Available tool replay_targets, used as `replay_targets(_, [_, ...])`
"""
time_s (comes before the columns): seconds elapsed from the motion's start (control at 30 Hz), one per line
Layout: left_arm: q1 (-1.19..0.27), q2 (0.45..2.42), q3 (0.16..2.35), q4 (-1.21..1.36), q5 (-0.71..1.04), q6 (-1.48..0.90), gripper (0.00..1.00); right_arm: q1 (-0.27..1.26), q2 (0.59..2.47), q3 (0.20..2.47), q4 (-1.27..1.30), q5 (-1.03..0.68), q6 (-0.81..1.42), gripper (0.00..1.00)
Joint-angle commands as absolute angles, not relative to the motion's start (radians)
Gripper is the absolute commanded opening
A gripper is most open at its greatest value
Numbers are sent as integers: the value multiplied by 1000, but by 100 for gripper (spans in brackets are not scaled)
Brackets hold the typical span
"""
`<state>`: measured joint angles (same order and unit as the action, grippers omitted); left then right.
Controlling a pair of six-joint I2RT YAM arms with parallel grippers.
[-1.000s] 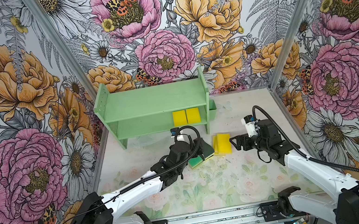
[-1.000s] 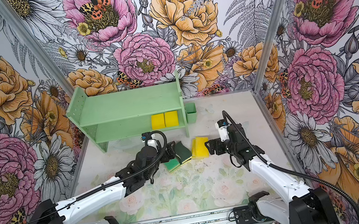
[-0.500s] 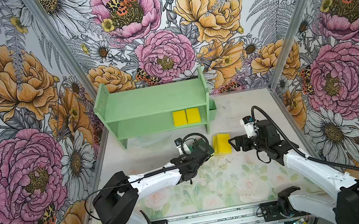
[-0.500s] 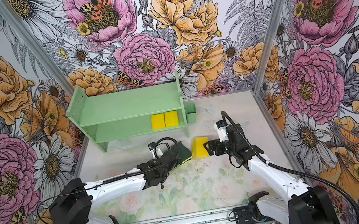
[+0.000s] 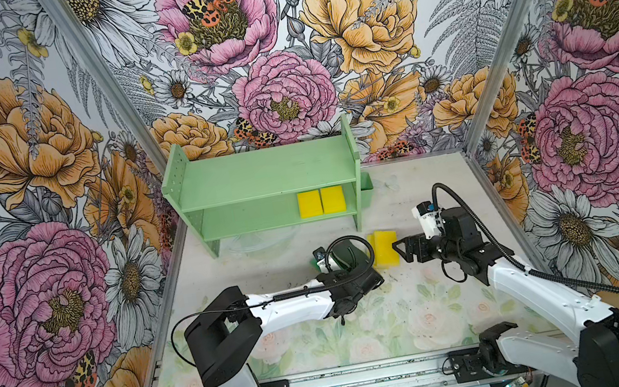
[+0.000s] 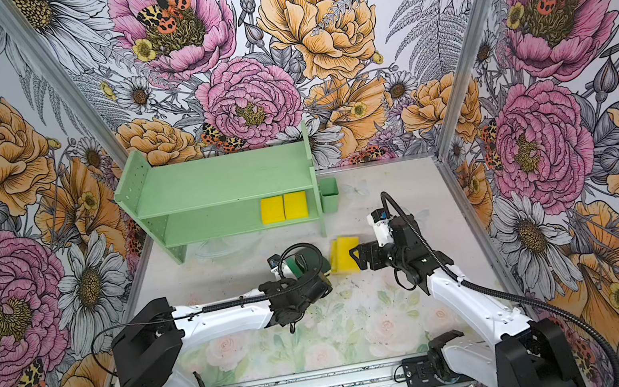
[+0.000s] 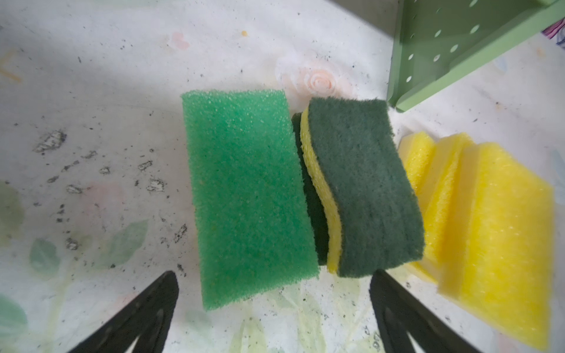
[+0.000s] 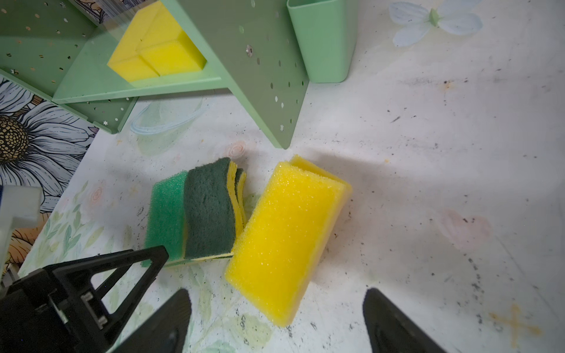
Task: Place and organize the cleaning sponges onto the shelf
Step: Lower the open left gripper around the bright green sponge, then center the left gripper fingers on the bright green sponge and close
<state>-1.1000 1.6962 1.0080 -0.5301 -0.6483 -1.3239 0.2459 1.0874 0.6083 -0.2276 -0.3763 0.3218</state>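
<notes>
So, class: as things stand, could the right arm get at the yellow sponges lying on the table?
Probably yes. The right gripper is open and faces the yellow sponges with nothing between; the left gripper hangs over the green sponges beside them.

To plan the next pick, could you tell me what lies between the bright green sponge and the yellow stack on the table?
The wavy dark-topped sponges lie there, stacked, as the left wrist view shows.
</notes>
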Motion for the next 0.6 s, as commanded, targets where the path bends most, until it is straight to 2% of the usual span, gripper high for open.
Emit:
replay_targets(0.0, [-1105, 1739, 1029, -570, -670, -1363, 99, 255, 1094, 600, -201, -393, 327, 90])
replay_targets(0.57, [-1053, 1769, 1007, -569, -647, -1295, 96, 255, 1079, 587, -199, -373, 331, 90])
